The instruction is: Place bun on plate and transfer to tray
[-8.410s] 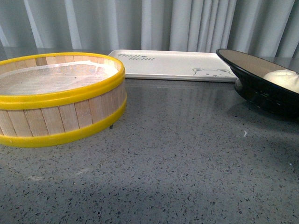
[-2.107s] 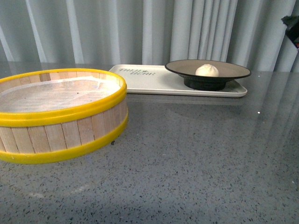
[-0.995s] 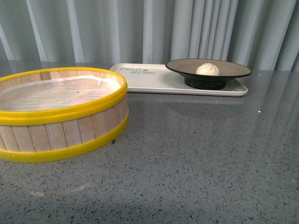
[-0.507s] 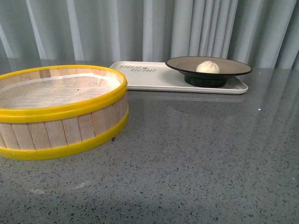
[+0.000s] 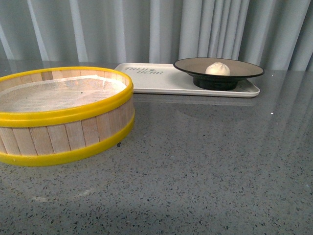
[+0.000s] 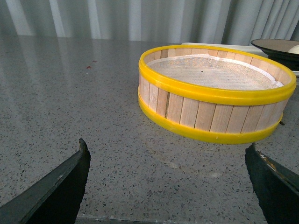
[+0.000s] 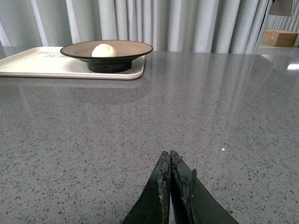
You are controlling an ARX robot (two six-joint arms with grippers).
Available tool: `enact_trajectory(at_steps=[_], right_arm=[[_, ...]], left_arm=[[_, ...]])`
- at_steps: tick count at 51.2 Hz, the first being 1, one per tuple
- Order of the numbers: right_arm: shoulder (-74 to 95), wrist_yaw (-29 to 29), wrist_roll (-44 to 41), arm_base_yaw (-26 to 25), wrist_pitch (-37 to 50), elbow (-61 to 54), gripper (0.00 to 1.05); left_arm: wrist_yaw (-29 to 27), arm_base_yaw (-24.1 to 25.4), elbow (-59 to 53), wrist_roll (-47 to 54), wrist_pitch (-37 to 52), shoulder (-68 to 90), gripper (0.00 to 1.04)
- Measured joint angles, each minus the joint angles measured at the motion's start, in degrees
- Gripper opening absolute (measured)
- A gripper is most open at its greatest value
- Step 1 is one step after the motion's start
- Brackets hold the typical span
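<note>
A smooth, pleated white bun (image 5: 217, 69) sits in the middle of a shallow tan plate (image 5: 244, 72) with a glossy black rim, which stands on the right end of the flat white rounded-corner tray (image 5: 161, 82) behind the slatted wooden, yellow-banded steamer basket (image 5: 63, 115) on the speckled grey table (image 5: 205, 161). Eight seconds earlier the plate hung tilted at the frame's right edge, off the tray. The left hand (image 6: 168, 186) is spread wide near the basket, empty; the right hand (image 7: 170, 186) is pressed together, well short of the tray, gripping nothing.

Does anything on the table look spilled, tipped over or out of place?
Nothing stands out. The small white bun sits upright in the black-rimmed beige plate, which rests level on the white rectangular tray. The yellow-rimmed wooden steamer basket stands flat, apart from them.
</note>
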Motion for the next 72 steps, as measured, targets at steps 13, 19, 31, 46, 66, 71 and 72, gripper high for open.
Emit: enact_trajectory(at_steps=[13, 19, 31, 46, 66, 71, 72], right_arm=[[-6.38, 0.00, 0.00, 0.00, -7.23, 0.07, 0.02], [-13.09, -0.13, 0.00, 0.00, -13.31, 0.02, 0.02], [-13.25, -0.15, -0.02, 0.00, -13.57, 0.02, 0.08], [-13.25, -0.15, 0.00, 0.00, -13.57, 0.02, 0.49], [-13.25, -0.15, 0.02, 0.00, -13.57, 0.02, 0.96], [-13.25, -0.15, 0.02, 0.00, -13.57, 0.02, 0.96], [-13.25, -0.15, 0.02, 0.00, -13.57, 0.02, 0.96]], left_arm=[[0.02, 0.00, 0.00, 0.00, 0.00, 0.00, 0.98], [0.00, 0.00, 0.00, 0.00, 0.00, 0.00, 0.98], [0.02, 0.00, 0.00, 0.00, 0.00, -0.04, 0.98], [0.02, 0.00, 0.00, 0.00, 0.00, -0.02, 0.98], [0.02, 0.00, 0.00, 0.00, 0.00, -0.02, 0.98], [0.02, 0.00, 0.00, 0.00, 0.00, -0.02, 0.98], [0.02, 0.00, 0.00, 0.00, 0.00, -0.02, 0.98]])
